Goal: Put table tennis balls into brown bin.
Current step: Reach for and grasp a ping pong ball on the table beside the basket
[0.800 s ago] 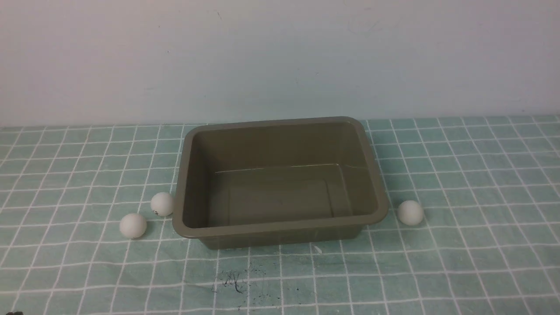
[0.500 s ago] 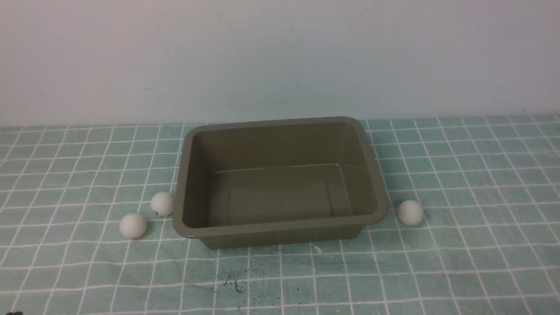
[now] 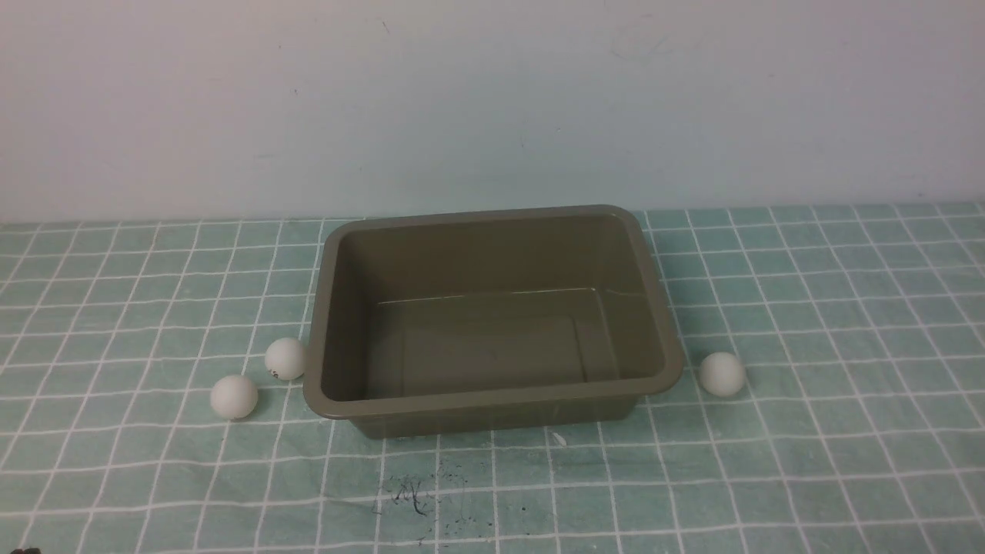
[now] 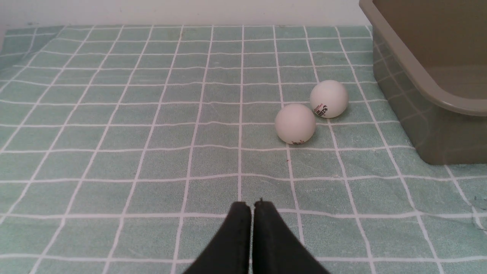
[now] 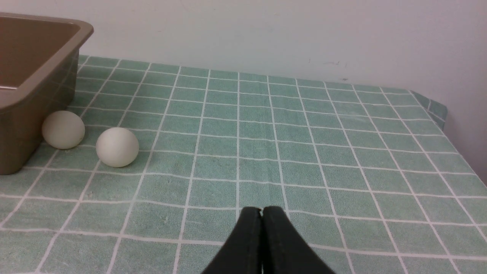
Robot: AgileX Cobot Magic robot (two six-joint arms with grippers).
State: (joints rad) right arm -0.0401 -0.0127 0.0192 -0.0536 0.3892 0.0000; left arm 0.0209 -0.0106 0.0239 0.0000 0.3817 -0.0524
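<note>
The brown bin [image 3: 492, 400] stands mid-table with nothing in it. Two table tennis balls [image 3: 234, 397] [image 3: 285, 358] lie by its left side, the nearer-to-bin one with a dark logo. The left wrist view shows the same balls [image 4: 295, 123] [image 4: 328, 98] close together, ahead of my left gripper [image 4: 252, 203], which is shut with nothing held. Right of the bin lies another ball [image 3: 722, 374]. In the right wrist view there are two balls [image 5: 117, 147] [image 5: 63, 129], one against the bin wall [image 5: 34, 114]; my right gripper [image 5: 261, 208] is shut and holds nothing, well short of them.
A green checked cloth [image 3: 846, 462] covers the table up to a pale wall behind. The cloth's edge and the table corner [image 5: 437, 108] show far off in the right wrist view. Dark ink marks [image 3: 415, 496] stain the cloth in front of the bin.
</note>
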